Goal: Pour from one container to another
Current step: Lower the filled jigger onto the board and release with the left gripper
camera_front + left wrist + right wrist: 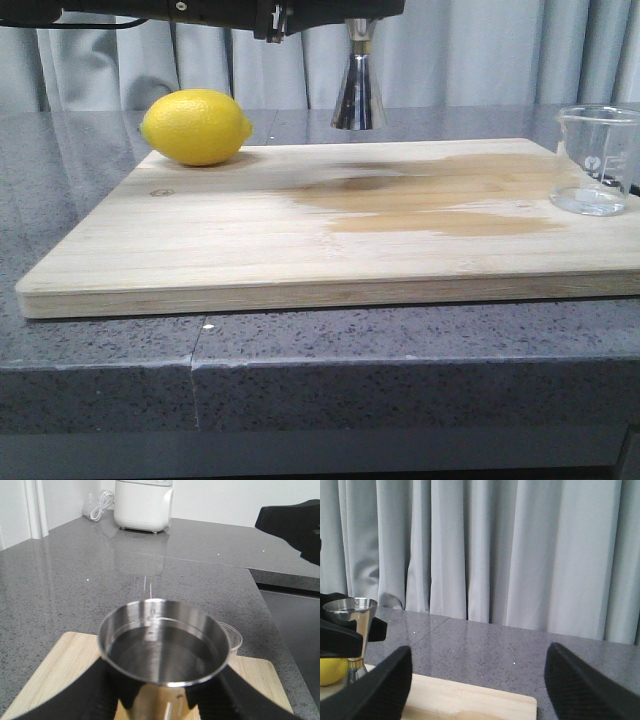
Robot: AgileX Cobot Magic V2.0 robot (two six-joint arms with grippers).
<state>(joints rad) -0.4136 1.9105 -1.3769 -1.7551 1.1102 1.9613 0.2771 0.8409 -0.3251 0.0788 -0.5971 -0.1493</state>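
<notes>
Jigger hangs upright above the board, gripped up top by the left hand; the beaker stands off to its right. Left wrist view: fingers clamp the liquid-filled jigger. Right wrist view: right hand spread apart, level.

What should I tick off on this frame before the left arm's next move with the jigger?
1. Left gripper shut on the jigger: ok, fingers clamp its waist.
2. Jigger lifted off the cutting board: ok.
3. Jigger upright: ok; liquid sits level in its upper cup.
4. Beaker standing on the board's right edge: ok, only a little liquid in its bottom.
5. Right gripper open and holding nothing: ok.
6. Board dry: not ok, a wet stain spreads across its middle.
7. Lemon apart from the jigger: ok.
</notes>
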